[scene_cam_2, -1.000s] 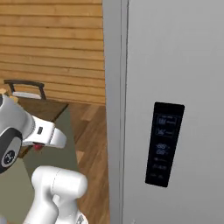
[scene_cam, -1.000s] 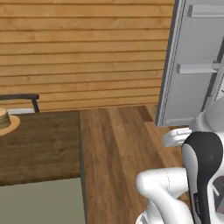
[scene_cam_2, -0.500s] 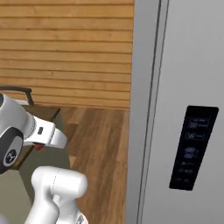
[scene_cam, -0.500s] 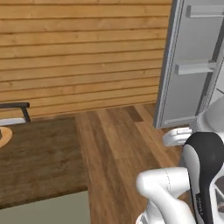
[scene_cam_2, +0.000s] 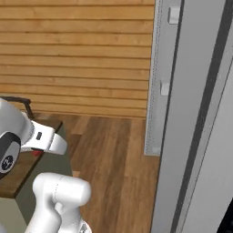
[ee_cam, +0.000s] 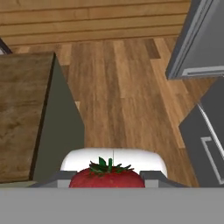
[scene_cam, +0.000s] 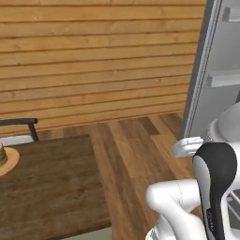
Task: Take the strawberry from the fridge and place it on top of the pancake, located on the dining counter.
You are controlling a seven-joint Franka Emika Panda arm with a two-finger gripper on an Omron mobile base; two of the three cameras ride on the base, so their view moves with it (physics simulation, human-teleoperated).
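In the hand view the strawberry [ee_cam: 107, 176] sits at the bottom edge, its lower part hidden behind the grey band of the hand, so only the red upper half and the green leafy cap show. It is bright red, rounded and broad, with short pointed leaves standing up from the top. The fingers [ee_cam: 150, 176] press against it from both sides, clenched on the berry; only their grey upper edges can be made out. In the right base view a small patch of red [scene_cam_2: 37, 153] peeks out under the white hand, the rest hidden by the arm. The pancake [scene_cam: 2, 154] lies at the far left edge of the left base view, cropped, on its tan plate [scene_cam: 10, 161] on the dark wood surface [scene_cam: 51, 187] of the dining counter. The fridge [scene_cam: 215, 65] door stands open on the right, cut off by the frame, with pale door shelves visible
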